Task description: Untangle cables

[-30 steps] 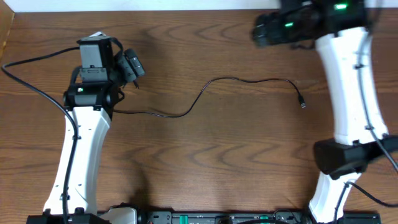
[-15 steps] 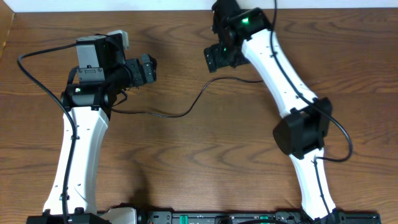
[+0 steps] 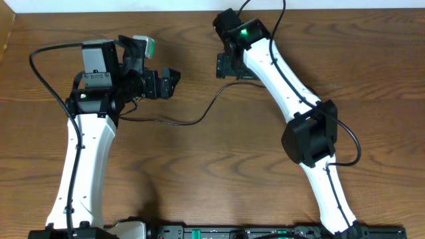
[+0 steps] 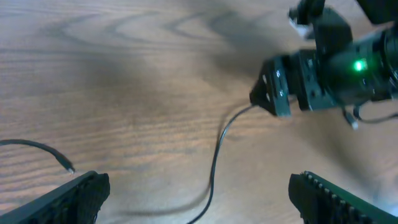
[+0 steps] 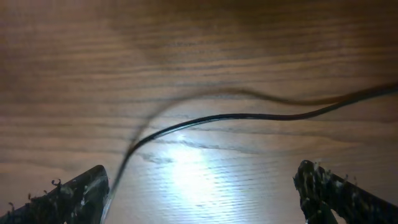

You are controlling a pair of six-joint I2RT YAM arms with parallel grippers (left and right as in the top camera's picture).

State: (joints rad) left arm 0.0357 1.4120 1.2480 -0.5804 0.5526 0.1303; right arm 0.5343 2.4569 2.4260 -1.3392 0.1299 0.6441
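Position: thin black cable [image 5: 249, 116] just ahead of right gripper [image 3: 224, 66].
Long axis is laid finger to finger; both grippers are spread wide; left gripper [image 3: 171, 81] is judged farther.

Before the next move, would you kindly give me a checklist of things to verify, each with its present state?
1. Left fingers open and empty: ok.
2. Right fingers open and empty: ok.
3. Black cable on the table ahead of the right fingers: ok.
4. Cable free of crossings: cannot tell, as part runs under the right arm.
5. Plug lying free near the left fingers: ok.
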